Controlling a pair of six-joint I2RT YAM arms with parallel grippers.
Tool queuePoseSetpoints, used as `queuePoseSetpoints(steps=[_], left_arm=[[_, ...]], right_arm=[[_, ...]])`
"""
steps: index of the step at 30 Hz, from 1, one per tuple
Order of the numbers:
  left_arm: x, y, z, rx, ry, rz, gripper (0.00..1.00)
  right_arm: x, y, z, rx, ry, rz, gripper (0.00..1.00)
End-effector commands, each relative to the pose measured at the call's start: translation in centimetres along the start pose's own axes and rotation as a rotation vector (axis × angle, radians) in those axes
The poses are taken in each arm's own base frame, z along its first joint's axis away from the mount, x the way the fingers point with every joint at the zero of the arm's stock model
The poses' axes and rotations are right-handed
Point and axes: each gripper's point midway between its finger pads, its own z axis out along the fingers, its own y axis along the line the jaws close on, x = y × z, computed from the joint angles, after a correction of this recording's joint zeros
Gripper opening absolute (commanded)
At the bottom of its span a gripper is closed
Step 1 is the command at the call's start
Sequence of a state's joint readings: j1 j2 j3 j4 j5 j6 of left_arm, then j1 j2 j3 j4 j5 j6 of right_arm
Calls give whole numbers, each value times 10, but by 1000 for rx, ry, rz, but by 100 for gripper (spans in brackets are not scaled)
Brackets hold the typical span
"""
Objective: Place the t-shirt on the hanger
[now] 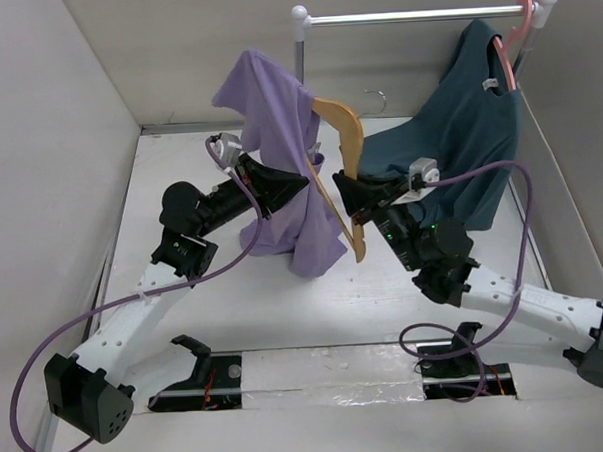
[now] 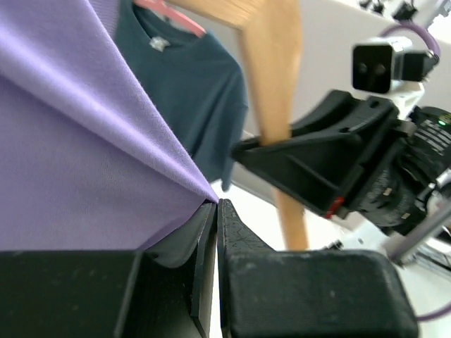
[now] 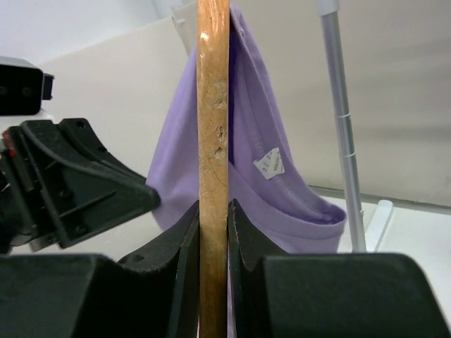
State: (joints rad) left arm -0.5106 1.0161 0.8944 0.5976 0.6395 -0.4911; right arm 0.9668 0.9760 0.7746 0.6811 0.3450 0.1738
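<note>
Below clothes rail [image 1: 412, 16], mid-air: your right gripper [image 3: 213, 211] clamped on wooden hanger [image 1: 343, 144]; your left gripper [image 2: 215, 204] pinched on lavender t-shirt [image 1: 278, 137]. T-shirt drapes over hanger arm nearer rail; other arm bare. Judged roughly halfway: second shoulder unseated.

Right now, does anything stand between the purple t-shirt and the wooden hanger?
Nothing visible does. The t-shirt, pinched by the left gripper, drapes against the hanger that the right gripper holds. The teal t-shirt hangs behind, on the rail.
</note>
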Motion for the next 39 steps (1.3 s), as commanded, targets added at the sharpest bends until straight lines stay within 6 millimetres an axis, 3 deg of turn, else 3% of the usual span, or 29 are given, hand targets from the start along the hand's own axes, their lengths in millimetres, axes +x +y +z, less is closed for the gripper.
queuePoseSetpoints(steps=[1, 2, 4, 7, 11, 12, 14, 15, 20, 23, 24, 26, 27, 30, 31, 37, 39], left_arm=[[3, -31, -6, 132, 63, 6, 0], [3, -33, -8, 140, 66, 10, 0], [7, -33, -10, 134, 98, 18, 0], [11, -29, -15, 93, 118, 23, 0], [-1, -13, -21, -62, 124, 65, 0], [-14, -3, -23, -149, 89, 77, 12], [-36, -4, -26, -196, 19, 96, 32], [-57, -7, -26, -220, -35, 115, 42], [-111, -20, -13, -203, -220, 43, 51], [-121, -10, 3, -223, -227, 19, 52], [-134, -16, 6, -205, -253, 27, 52], [-137, -9, 18, -205, -247, 22, 53], [-148, -11, 20, -208, -270, 31, 55], [-151, -3, 35, -200, -269, 15, 59], [-144, 7, 44, -214, -248, 2, 60], [-141, 36, 60, -279, -252, -3, 63], [-143, 37, 63, -276, -250, -3, 63]], right_arm=[[-78, 20, 13, -33, -307, 59, 0], [-64, 23, 22, -28, -286, 45, 0], [-75, 24, 29, -14, -343, 51, 0], [-77, 29, 41, -16, -350, 24, 0], [-78, 29, 34, -28, -338, 22, 0], [-77, 28, 31, -28, -331, 25, 0], [-73, 24, 24, -25, -306, 26, 0], [-72, 23, 22, -24, -297, 33, 0], [-59, 15, 10, -6, -246, 40, 0], [-54, 15, 6, -18, -225, 43, 0], [-55, 16, 5, -21, -221, 42, 0], [-47, 14, 3, -16, -193, 43, 0], [-49, 13, 2, -15, -193, 48, 0], [-46, 14, 1, -17, -185, 52, 0], [-45, 14, 0, -19, -180, 59, 0], [-41, 14, 0, -23, -168, 69, 0], [-41, 16, 1, -27, -165, 71, 0]])
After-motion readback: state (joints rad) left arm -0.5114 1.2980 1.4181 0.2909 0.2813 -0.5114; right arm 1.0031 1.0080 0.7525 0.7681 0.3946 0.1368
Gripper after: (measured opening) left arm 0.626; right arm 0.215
